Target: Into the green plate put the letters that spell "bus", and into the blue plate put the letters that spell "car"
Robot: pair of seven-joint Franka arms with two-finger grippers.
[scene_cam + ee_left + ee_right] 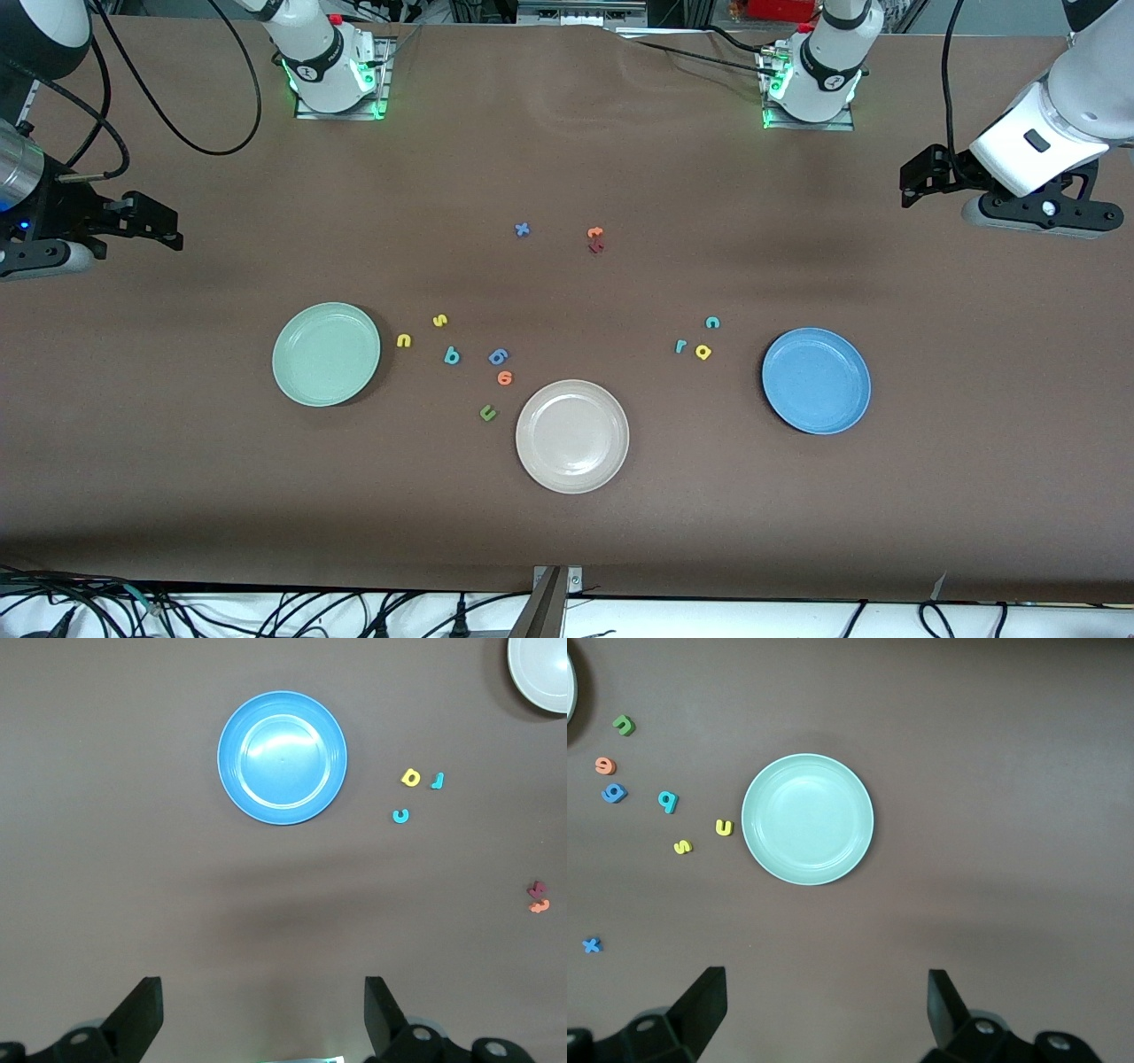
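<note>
The pale green plate point(326, 354) lies toward the right arm's end, with the yellow "u" point(404, 340), yellow "s" point(440, 320) and teal "b" point(452, 356) on the cloth beside it. The blue plate point(816, 381) lies toward the left arm's end, and near it are the teal "c" point(712, 322), teal "r" point(679, 346) and yellow "a" point(703, 352). Both plates hold nothing. My left gripper point(905, 184) hangs open in the air above bare cloth, well clear of the blue plate point(283, 757). My right gripper point(173, 229) is open too, high above the cloth and well clear of the green plate point(807, 819).
A beige plate point(572, 436) lies between the two plates, nearer the front camera. Beside it lie an olive "u" point(488, 413), an orange piece point(505, 378) and a blue "6"-like piece point(498, 356). A blue "x" point(522, 229) and an orange "t" point(595, 234) lie farther from the camera.
</note>
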